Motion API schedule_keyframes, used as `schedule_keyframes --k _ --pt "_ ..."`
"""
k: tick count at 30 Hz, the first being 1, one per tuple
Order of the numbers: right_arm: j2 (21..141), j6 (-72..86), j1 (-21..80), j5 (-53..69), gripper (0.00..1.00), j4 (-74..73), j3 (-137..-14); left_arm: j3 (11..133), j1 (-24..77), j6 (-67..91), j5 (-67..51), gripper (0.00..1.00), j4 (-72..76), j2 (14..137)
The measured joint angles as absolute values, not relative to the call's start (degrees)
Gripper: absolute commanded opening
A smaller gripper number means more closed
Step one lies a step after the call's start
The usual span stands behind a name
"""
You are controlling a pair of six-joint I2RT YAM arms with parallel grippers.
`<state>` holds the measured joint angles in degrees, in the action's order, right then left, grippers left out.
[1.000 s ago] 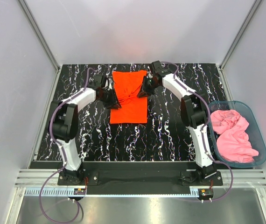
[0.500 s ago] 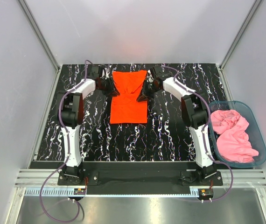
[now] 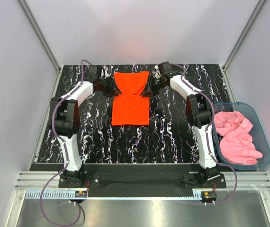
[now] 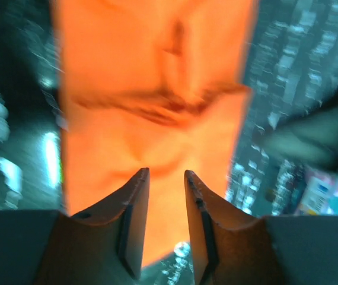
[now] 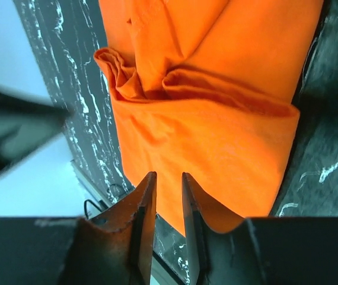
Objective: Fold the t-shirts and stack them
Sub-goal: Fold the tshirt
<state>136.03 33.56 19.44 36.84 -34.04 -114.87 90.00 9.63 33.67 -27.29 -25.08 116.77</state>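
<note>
The bright orange-red t-shirt point(image 3: 131, 101) lies on the black marbled table point(image 3: 173, 132) as a long narrow strip, with a wrinkled crease across its middle. It fills the left wrist view point(image 4: 157, 71) and the right wrist view point(image 5: 216, 130). My left gripper point(image 3: 112, 89) sits at the shirt's left edge by the crease, its jaws a little apart and empty point(image 4: 164, 175). My right gripper point(image 3: 147, 90) sits at the right edge, its jaws also a little apart and empty point(image 5: 169, 177). The light pink t-shirt point(image 3: 237, 137) lies crumpled in a bin.
A clear blue plastic bin point(image 3: 264, 130) stands off the table's right edge and holds the pink shirt. White walls and metal frame posts enclose the table on three sides. The arm bases stand at the near edge.
The left gripper has moved from beside the bunched middle of the orange shirt slightly toward the far side; the right gripper has hardly moved. The cloth at the middle now lies flatter.
</note>
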Motion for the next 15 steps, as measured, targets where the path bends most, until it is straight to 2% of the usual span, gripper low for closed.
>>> schedule_keyframes --k 5,9,15 --pt "140.5 33.4 18.3 40.6 0.25 -33.9 -118.2 82.9 12.9 38.2 -31.2 0.31 -16.3 110.8" --pt "143.2 33.4 17.8 42.2 0.24 -33.8 -119.6 83.0 14.9 41.1 -34.9 0.31 -9.3 116.4" --pt "146.8 33.4 16.4 44.1 0.25 -33.7 -120.7 91.8 13.4 40.8 -37.9 0.33 -10.0 131.7"
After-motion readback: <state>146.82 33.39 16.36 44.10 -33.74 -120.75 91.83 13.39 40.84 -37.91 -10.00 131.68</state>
